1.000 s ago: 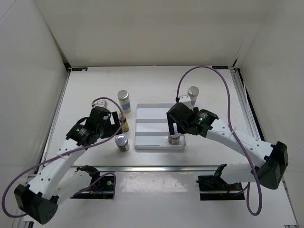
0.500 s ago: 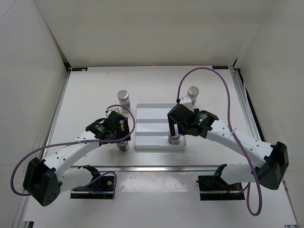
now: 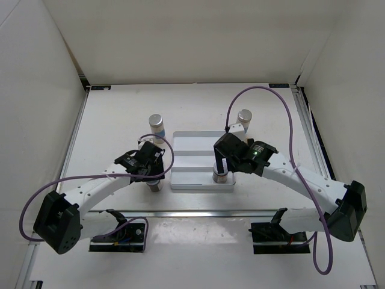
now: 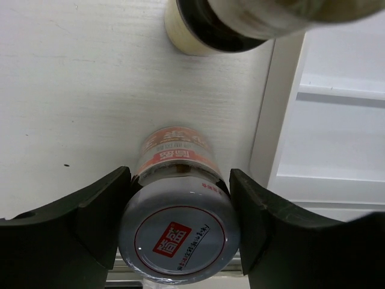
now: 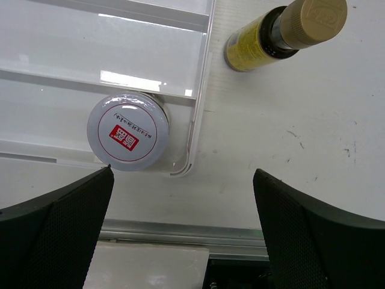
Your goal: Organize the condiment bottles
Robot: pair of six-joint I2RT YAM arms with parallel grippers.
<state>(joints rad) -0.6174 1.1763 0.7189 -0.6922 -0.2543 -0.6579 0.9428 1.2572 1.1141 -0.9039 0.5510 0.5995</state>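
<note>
White worktop (image 3: 120, 114), ridged tray (image 3: 192, 144) at its centre.
Left end effector (image 4: 180, 177) straddles a silver-lidded jar (image 4: 178, 241) standing just beside the tray's left rim; right end effector (image 5: 183, 173), fingers (image 5: 54, 235) wide apart, hovers above a second jar (image 5: 127, 133) in the tray's near-right corner compartment.

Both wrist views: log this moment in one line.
left gripper: straddles table jar beside tray, contact unclear | right gripper: open above tray jar
</note>
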